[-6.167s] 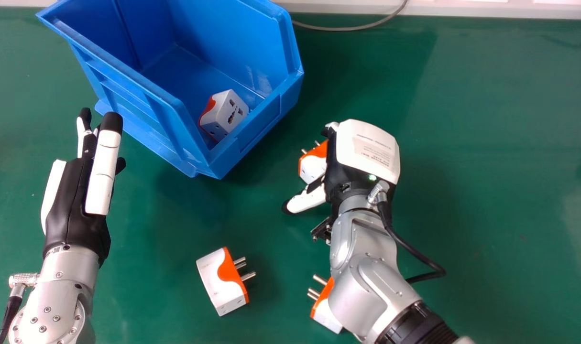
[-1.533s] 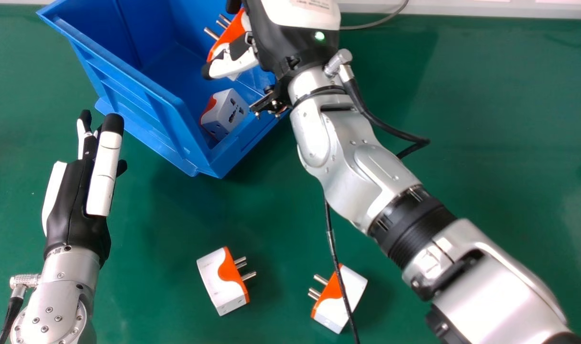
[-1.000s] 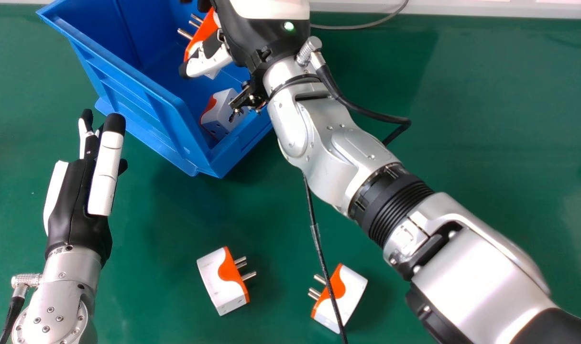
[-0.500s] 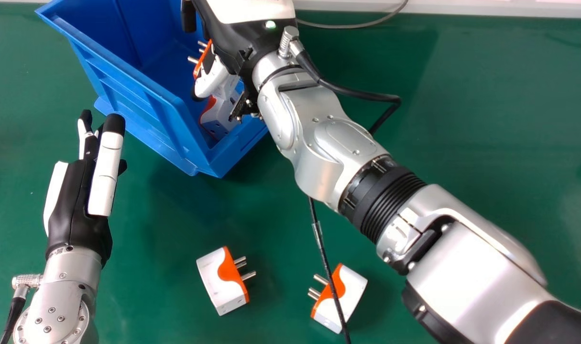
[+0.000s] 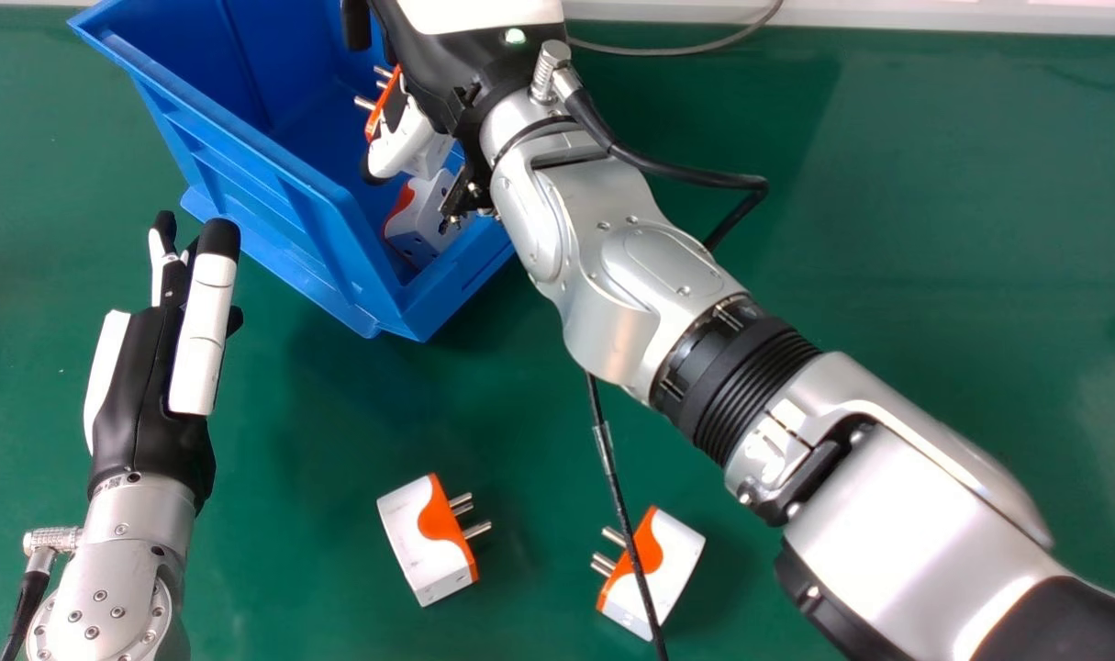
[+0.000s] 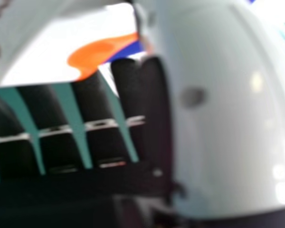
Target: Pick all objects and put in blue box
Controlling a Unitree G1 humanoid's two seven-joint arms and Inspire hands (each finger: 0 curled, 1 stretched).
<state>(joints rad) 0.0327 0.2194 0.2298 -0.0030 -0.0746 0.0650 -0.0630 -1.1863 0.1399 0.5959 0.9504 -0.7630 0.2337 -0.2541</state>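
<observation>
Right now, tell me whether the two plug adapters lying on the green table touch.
Apart. The head view shows bare green tabletop between the left adapter and the right adapter.

You've got the box (image 5: 465,286) on the bench (image 5: 933,184), far side, left of centre. Near corner adapter (image 5: 419,218) sits inside it. Second adapter (image 5: 382,106) is just behind, in your right robot hand (image 5: 438,69); can't tell if it touches the box floor. Before the box on the bench: left adapter (image 5: 419,542), right adapter (image 5: 672,560). Left robot hand (image 5: 135,404) is left of both.
</observation>
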